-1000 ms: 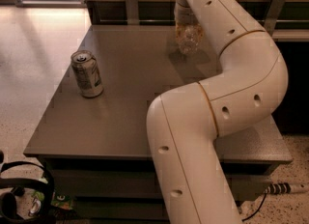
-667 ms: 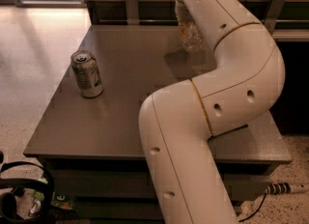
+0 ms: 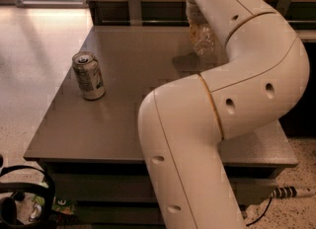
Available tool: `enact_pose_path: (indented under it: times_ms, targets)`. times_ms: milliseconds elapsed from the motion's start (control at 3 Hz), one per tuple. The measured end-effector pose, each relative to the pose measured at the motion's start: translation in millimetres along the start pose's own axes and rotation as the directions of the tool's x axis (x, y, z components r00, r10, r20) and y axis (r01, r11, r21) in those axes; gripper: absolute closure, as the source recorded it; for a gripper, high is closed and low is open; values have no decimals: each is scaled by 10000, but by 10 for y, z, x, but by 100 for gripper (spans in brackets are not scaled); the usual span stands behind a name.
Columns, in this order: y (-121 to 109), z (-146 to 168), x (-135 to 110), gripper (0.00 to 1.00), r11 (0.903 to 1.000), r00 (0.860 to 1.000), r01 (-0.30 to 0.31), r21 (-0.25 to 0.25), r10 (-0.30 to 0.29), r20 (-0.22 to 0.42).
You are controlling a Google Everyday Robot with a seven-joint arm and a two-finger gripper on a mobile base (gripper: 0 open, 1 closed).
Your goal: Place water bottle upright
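- Grey table [image 3: 123, 124], standing on a pale speckled floor [image 3: 39, 50] with a wood-panelled wall behind; its flat top suits standing a bottle on its base.
- My arm [image 3: 237, 99] doubles back across the right half of the table and reaches to the far edge; this posture blocks much of the work area from sight.
- Soda can [image 3: 89, 75]: upright near the left edge, well apart from the work; no hazard judged.
- Water bottle [image 3: 201, 39]: at the far edge, beside my forearm, roughly vertical; only its clear ribbed lower body shows; whether the base rests on the table cannot be confirmed.
- My gripper: behind my forearm, judged at the bottle; it grasps the bottle and has not released.
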State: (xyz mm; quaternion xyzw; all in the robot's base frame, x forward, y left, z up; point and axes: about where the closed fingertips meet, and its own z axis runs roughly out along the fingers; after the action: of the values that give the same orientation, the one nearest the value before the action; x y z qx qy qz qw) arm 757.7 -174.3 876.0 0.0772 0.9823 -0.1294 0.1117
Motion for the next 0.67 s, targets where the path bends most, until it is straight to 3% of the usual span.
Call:
enact_pose_path:
  times_ms: [333, 667]
  targets:
    - [-191, -111, 141, 100, 9897, 9986, 245, -1409, -176, 505]
    - [-311, -241, 283, 100, 9381, 9848, 1202, -3250, -712, 1586]
